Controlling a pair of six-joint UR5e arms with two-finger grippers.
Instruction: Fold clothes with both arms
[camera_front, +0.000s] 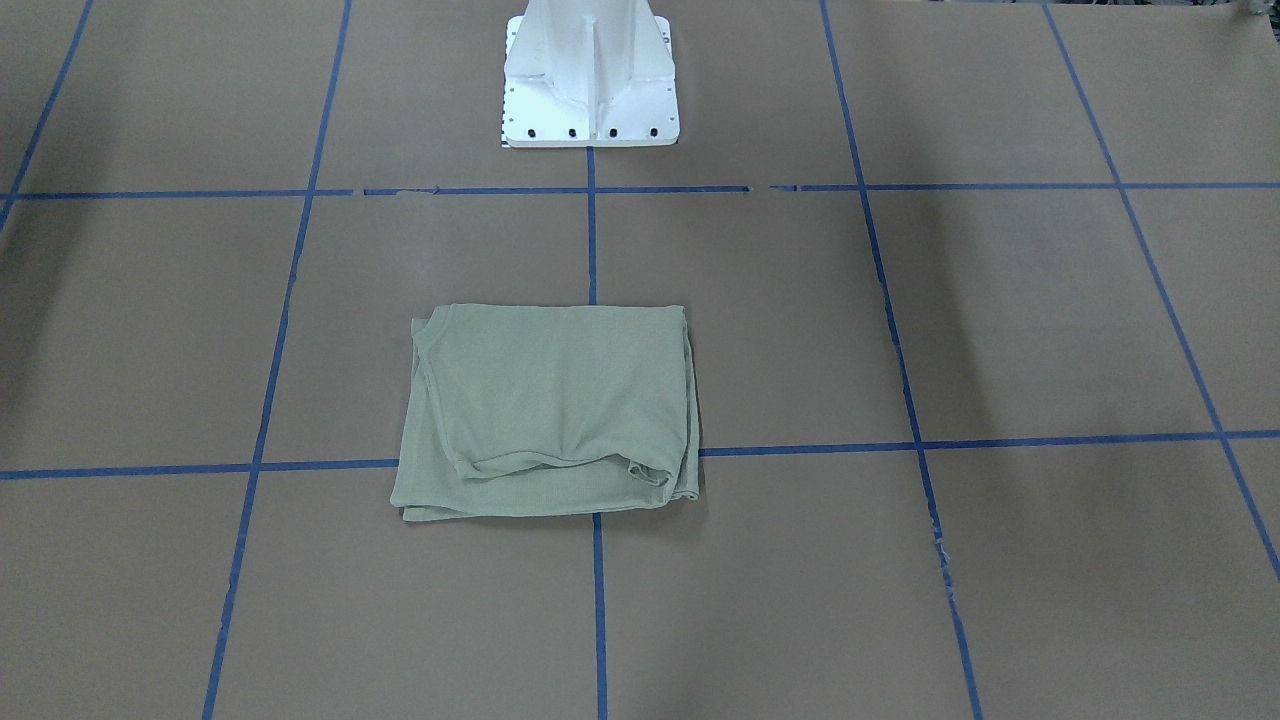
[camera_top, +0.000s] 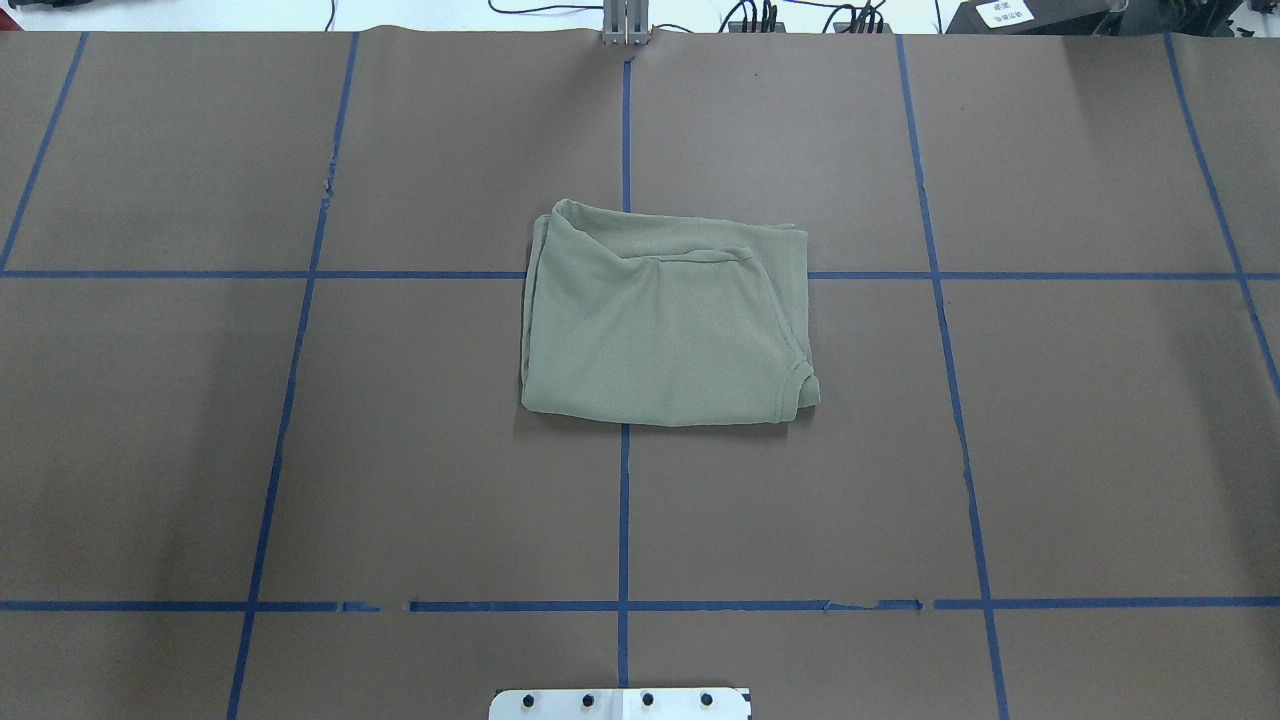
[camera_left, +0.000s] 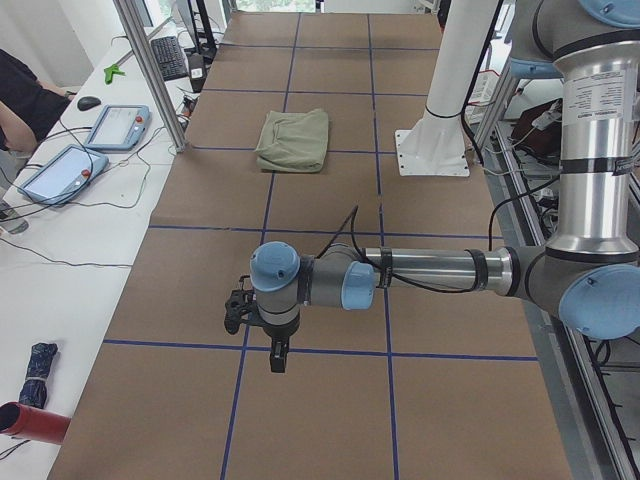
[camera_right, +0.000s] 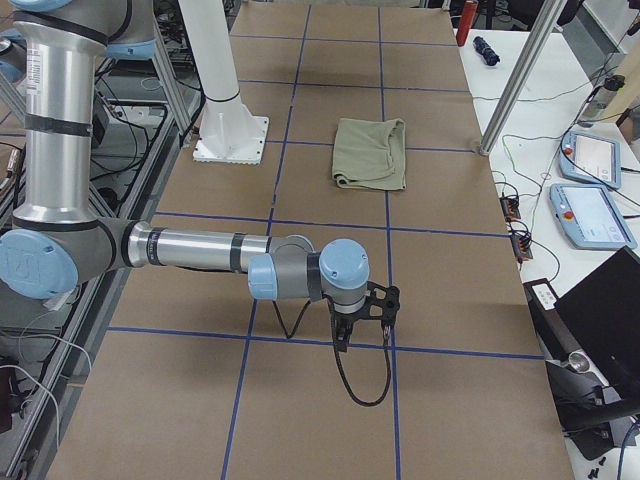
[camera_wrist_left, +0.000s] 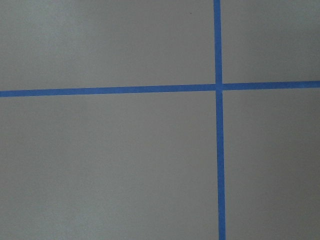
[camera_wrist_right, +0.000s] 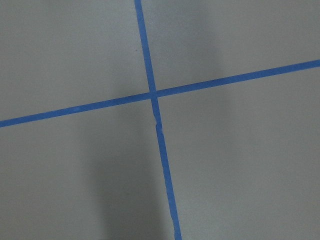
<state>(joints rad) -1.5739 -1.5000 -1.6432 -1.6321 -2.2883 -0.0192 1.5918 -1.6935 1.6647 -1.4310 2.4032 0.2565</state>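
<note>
One garment is on the table (camera_front: 1000, 300): in the front-facing view the green shirt (camera_front: 548, 410) lies as a compact folded rectangle at the table's middle, before the white pedestal (camera_front: 590, 80), with no arm in frame. In the overhead view, note that its long axis runs across the table, from the robot's left to its right. It straddles the centre tape line (camera_top: 624, 520), with more cloth on the robot's right and the collar at the near right corner. In the left side view, the left arm (camera_left: 430, 270) reaches low over the table's end. The left gripper (camera_left: 277, 358) points down, well apart from the shirt, which lies beyond it towards the middle. You cannot tell how its jaws stand. In the right side view the right gripper (camera_right: 345, 340) mirrors this, with its jaw state likewise not readable. Both wrist views show only brown paper and tape. Treat both arms as roughly equally far from the shirt, the right perhaps slightly nearer.
</note>
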